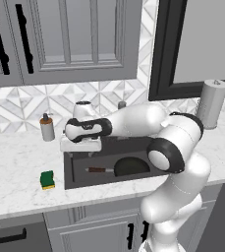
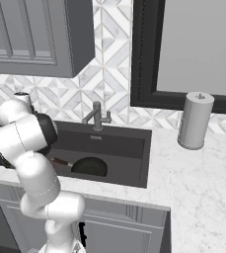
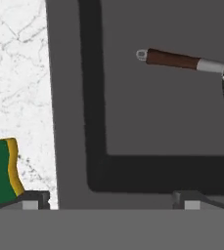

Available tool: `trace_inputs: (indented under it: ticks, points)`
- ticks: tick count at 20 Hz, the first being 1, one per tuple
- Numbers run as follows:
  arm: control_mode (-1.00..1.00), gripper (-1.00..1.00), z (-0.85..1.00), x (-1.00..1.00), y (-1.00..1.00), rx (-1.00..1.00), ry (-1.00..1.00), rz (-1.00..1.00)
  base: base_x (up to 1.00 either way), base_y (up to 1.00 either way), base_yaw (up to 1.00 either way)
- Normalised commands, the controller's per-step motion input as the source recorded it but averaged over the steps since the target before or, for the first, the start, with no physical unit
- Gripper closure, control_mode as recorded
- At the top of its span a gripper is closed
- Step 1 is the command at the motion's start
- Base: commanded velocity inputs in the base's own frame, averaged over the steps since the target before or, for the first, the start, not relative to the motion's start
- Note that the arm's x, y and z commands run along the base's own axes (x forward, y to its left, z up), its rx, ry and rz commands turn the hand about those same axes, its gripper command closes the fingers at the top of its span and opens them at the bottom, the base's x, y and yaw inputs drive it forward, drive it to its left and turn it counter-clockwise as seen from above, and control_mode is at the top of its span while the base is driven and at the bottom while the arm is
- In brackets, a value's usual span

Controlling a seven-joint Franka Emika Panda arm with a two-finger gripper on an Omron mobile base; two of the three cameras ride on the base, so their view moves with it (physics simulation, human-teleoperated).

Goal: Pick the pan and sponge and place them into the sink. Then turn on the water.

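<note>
- Over the sink's (image 1: pixel 70 170) left rim hangs the pincer (image 3: pixel 111 202), spread wide, holding nothing.
- Sponge (image 1: pixel 47 180) lies on the surface (image 1: pixel 15 162) near its front edge, left of the pincer.
- Pan (image 1: pixel 128 167) rests in the sink.

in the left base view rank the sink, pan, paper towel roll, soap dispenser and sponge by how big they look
1. Dark grey rectangular sink, clearly largest.
2. Round black frying pan with reddish-brown handle and the tall grey paper towel roll: unsure, since the sink's front rim hides part of the pan.
3. Grey soap dispenser with dark pump.
4. Small green-and-yellow square sponge, smallest.
</note>
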Motion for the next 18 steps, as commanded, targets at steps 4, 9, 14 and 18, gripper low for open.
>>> trace_inputs:
  ticks: [4, 9, 14, 18]
  points:
    - [-1.0, -1.0, 0.0, -0.1, 0.6, -0.11, 0.06, 0.14, 0.0, 0.0, 0.0]
    - [-1.0, -1.0, 0.0, -0.06, 0.43, -0.06, 0.01, 0.08, 0.0, 0.0, 0.0]
    - [-1.0, -1.0, 0.0, -0.06, 0.36, 0.0, 0.0, 0.04, 0.0, 0.0, 0.0]
    - [-1.0, -1.0, 0.0, -0.1, 0.36, 0.0, 0.0, 0.02, 0.0, 0.0, 0.0]
